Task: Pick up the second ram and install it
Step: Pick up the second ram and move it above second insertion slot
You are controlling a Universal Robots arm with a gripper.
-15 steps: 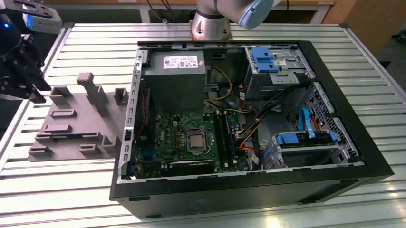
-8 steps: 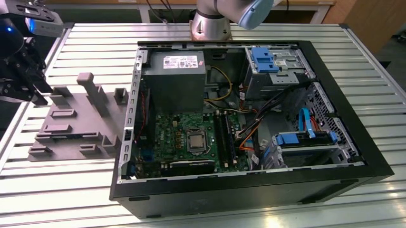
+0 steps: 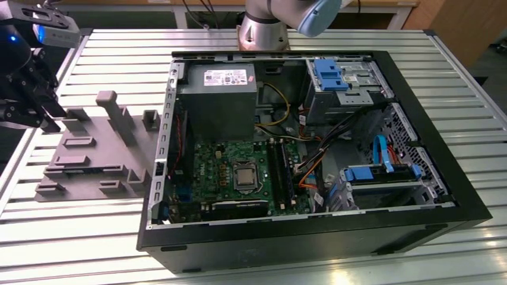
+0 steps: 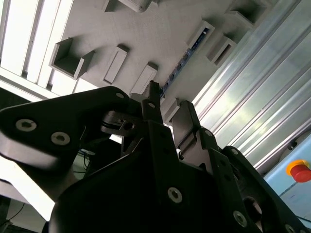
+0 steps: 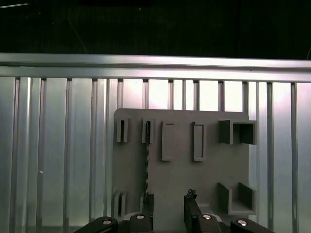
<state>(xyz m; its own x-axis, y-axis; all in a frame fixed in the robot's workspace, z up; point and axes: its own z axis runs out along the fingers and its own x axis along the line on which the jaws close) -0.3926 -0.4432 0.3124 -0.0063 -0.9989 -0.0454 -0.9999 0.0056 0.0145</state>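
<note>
The second ram (image 5: 145, 167) stands on its edge in the grey holder plate (image 5: 180, 179), a thin dark strip held between two slotted blocks. In the second wrist view the ram (image 4: 187, 56) shows as a blue-green strip beyond the fingertips. My gripper (image 5: 170, 206) hovers above the plate's edge, open, with nothing between its black fingers (image 5: 192, 206). One finger lines up with the ram's end, apart from it. In the exterior view the gripper (image 3: 44, 119) hangs at the far left over the holder plate (image 3: 95, 154).
An open black computer case (image 3: 309, 154) lies on the slatted aluminium table (image 3: 79, 231), to the exterior view's right of the plate. Its green motherboard (image 3: 237, 172) carries long black slot rails (image 3: 281, 172). Upright grey blocks (image 3: 119, 116) rise from the plate.
</note>
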